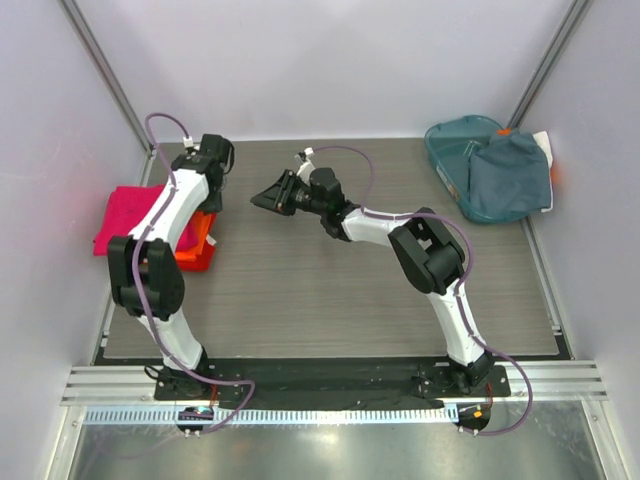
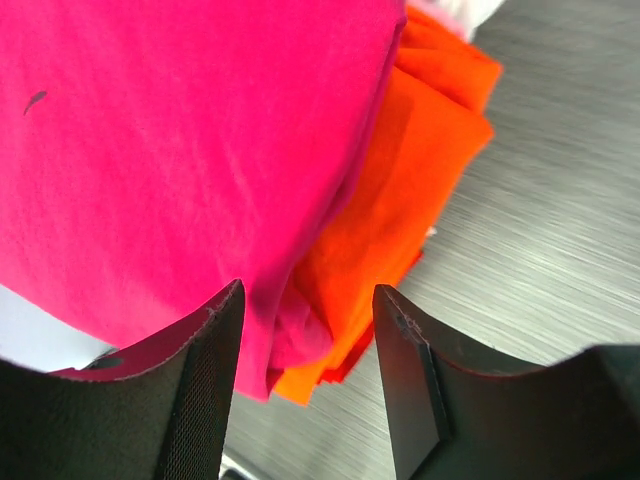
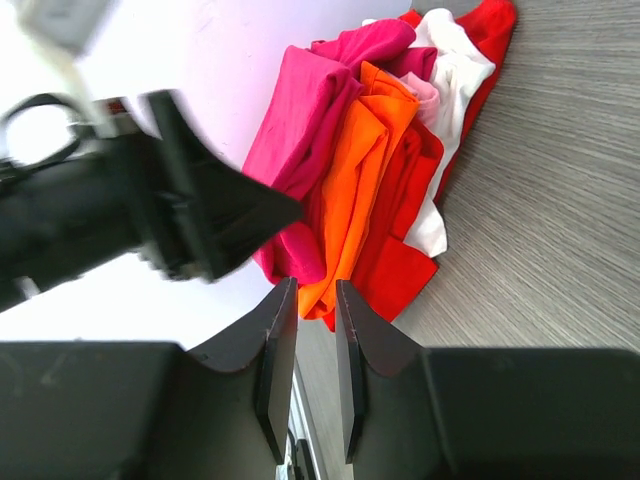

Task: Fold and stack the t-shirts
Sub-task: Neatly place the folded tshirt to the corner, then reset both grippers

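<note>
A magenta-pink t-shirt (image 1: pixel 125 215) lies on top of a stack at the table's left edge, over a folded orange t-shirt (image 1: pixel 203 232) and red cloth (image 1: pixel 196 258). My left gripper (image 1: pixel 213 158) hangs above the stack. In the left wrist view it (image 2: pixel 308 300) is open and empty above the corner of the pink t-shirt (image 2: pixel 180 150) and the orange t-shirt (image 2: pixel 400 190). My right gripper (image 1: pixel 268 197) points left toward the stack from mid-table. In the right wrist view it (image 3: pixel 316 290) is narrowly open and empty. A grey-blue t-shirt (image 1: pixel 510 175) lies in the basket.
The teal plastic basket (image 1: pixel 448 150) stands at the back right corner. The right wrist view shows the stack's layers: pink (image 3: pixel 300 110), orange (image 3: pixel 355 180), red (image 3: pixel 400 260) and white cloth (image 3: pixel 455 80). Grey walls close in on both sides.
</note>
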Tool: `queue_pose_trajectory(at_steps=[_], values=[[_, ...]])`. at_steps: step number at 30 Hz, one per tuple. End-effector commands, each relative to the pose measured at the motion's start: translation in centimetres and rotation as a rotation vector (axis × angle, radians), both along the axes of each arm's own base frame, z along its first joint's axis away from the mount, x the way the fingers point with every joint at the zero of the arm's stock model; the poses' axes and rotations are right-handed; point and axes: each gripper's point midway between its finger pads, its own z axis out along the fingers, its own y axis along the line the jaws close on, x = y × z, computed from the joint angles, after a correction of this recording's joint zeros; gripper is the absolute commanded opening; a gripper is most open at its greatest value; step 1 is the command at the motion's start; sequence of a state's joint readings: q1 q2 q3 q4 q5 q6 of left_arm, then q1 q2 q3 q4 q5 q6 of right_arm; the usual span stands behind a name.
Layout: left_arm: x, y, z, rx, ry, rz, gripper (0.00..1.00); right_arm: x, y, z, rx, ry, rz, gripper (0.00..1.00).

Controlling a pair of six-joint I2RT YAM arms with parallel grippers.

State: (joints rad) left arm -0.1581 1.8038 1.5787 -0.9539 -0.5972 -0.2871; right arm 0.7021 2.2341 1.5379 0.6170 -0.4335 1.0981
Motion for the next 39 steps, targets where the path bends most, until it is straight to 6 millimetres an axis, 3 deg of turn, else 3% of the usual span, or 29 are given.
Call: queue_pose_trajectory(at_steps=[1,6,7,8,9,10,12,17,23,27,28,30,31,33,35,36,38,39], values=[[0.8,-1.1,3.7,-0.115,-0.173,-0.007,0.56,0.2,-0.2,2.0,0.046,-0.049,0.007,0.27],[0.4,-0.5,5.0,-0.259,-0.259,0.053,0.51,0.3,-0.3,1.9,0.045,-0.046,0.004,0.25],[0.6,-1.1,5.4,-0.354,-0.294,0.040,0.44,0.3,-0.3,1.9,0.045,-0.047,0.002,0.25],[0.4,0.8,4.9,-0.417,-0.309,0.098,0.38,0.3,-0.3,2.0,0.046,-0.048,0.004,0.24],[-0.1,0.9,3.5,-0.493,-0.301,0.136,0.30,0.3,-0.3,2.0,0.046,-0.048,0.004,0.24],[-0.2,0.0,3.0,-0.609,-0.300,0.121,0.15,0.3,-0.3,1.9,0.046,-0.048,0.004,0.24],[-0.3,1.1,1.7,-0.680,-0.306,0.162,0.01,0.3,-0.3,2.0,0.050,-0.047,0.005,0.24],[0.2,-0.8,-0.3,-0.818,-0.246,0.149,0.00,0.3,-0.2,1.8,0.052,-0.042,0.008,0.23],[0.0,-0.4,-2.6,-0.870,-0.183,0.200,0.00,0.4,-0.5,1.9,0.053,-0.043,0.005,0.23],[0.0,0.3,-0.9,-0.822,-0.239,0.189,0.00,0.4,-0.4,1.7,0.053,-0.038,0.008,0.23],[0.1,0.3,0.6,-0.819,-0.286,0.166,0.00,0.4,-0.4,1.7,0.053,-0.036,0.008,0.23],[0.0,-0.4,2.0,-0.839,-0.320,0.119,0.00,0.4,-0.4,1.8,0.053,-0.040,0.010,0.23],[-0.3,-0.9,3.6,-0.846,-0.358,0.085,0.00,0.5,-0.5,1.8,0.049,-0.042,0.007,0.23],[-1.0,-1.9,4.5,-0.842,-0.374,0.049,0.01,0.6,-0.8,1.8,0.032,-0.043,0.004,0.24],[-2.0,-3.0,6.4,-0.840,-0.418,0.003,0.02,1.1,-1.9,2.5,0.017,-0.054,-0.016,0.24],[-2.7,-3.5,5.9,-0.849,-0.411,0.011,0.03,1.1,-2.6,2.3,0.005,-0.050,-0.026,0.25],[-3.6,-4.7,7.0,-0.853,-0.449,-0.026,0.03,1.8,-4.3,2.1,-0.031,-0.042,-0.062,0.26],[-4.2,-5.2,6.3,-0.875,-0.441,-0.003,0.03,1.7,-5.3,2.8,-0.051,-0.071,-0.077,0.26]])
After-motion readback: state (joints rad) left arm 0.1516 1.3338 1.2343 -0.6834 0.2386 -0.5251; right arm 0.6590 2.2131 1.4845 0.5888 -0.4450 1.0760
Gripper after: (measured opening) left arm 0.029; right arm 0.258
